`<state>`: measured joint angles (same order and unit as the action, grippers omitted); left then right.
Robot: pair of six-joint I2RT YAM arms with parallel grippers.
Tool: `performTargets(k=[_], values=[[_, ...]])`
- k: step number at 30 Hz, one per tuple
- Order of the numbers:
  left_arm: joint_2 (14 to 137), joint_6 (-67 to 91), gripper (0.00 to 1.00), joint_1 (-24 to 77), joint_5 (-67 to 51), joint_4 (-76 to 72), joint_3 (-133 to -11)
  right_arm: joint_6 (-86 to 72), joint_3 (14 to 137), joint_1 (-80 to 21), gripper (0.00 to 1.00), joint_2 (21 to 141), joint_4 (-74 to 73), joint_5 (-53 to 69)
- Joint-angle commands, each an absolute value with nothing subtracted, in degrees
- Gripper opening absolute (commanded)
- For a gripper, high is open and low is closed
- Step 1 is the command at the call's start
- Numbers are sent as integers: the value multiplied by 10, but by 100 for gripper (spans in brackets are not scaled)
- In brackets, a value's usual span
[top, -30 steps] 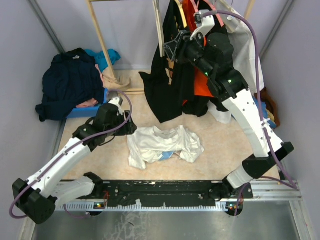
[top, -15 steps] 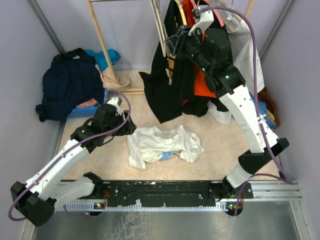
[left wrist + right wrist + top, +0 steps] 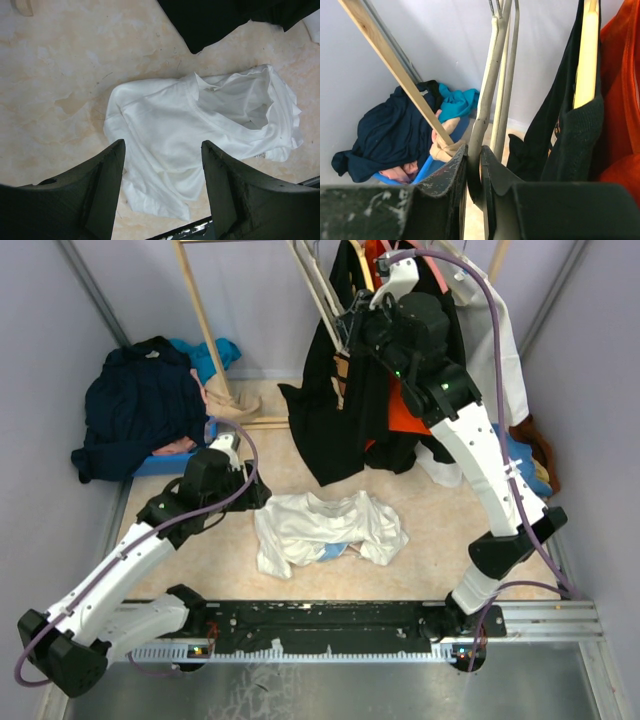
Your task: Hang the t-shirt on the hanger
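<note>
The white t-shirt (image 3: 330, 530) lies crumpled on the beige floor, a bit of blue print showing at its lower edge. In the left wrist view the t-shirt (image 3: 200, 125) spreads just beyond my left gripper (image 3: 162, 150), which hangs open above its near hem and touches nothing. My left gripper (image 3: 255, 495) sits at the shirt's left side. Up at the rack, my right gripper (image 3: 474, 150) is shut on one pale grey arm of the hanger (image 3: 487, 85). From above, the hanger (image 3: 318, 285) slants up and left from my right gripper (image 3: 347, 325).
A dark garment (image 3: 330, 430), an orange one (image 3: 405, 405) and a white one (image 3: 495, 340) hang on the rack behind my right arm. A wooden rack post (image 3: 200, 310) slants at the back left. Navy clothes (image 3: 140, 405) are piled on a blue bin (image 3: 165, 462).
My right gripper has closed onto the hanger's arm and moved slightly, tilting the hanger up and left. The left arm and the t-shirt have barely moved.
</note>
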<state>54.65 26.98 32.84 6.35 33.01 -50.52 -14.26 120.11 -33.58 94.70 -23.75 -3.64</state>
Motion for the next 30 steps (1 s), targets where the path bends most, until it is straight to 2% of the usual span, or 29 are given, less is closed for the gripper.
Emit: performTargets(k=[1,5,7,8,11,13,17,18,30], values=[[531,261,69,327,74,329,-510,-130,1207,-334,14,933,-208,-37],[528,260,69,327,74,329,-509,-128,1174,-334,18,905,-172,-6],[528,260,69,327,74,330,-510,-127,1169,-334,38,898,-162,9],[529,260,69,327,73,331,-511,-128,1170,-334,43,897,-162,11],[525,259,69,327,74,333,-512,-129,1174,-334,44,896,-161,9],[524,259,69,327,74,334,-512,-128,1174,-334,40,894,-160,7],[520,259,69,327,75,336,-511,-129,1162,-334,18,886,-147,9],[520,259,69,327,74,337,-510,-130,1161,-334,15,887,-145,10],[498,256,70,327,84,341,-503,-161,1186,-340,6,926,-125,63]])
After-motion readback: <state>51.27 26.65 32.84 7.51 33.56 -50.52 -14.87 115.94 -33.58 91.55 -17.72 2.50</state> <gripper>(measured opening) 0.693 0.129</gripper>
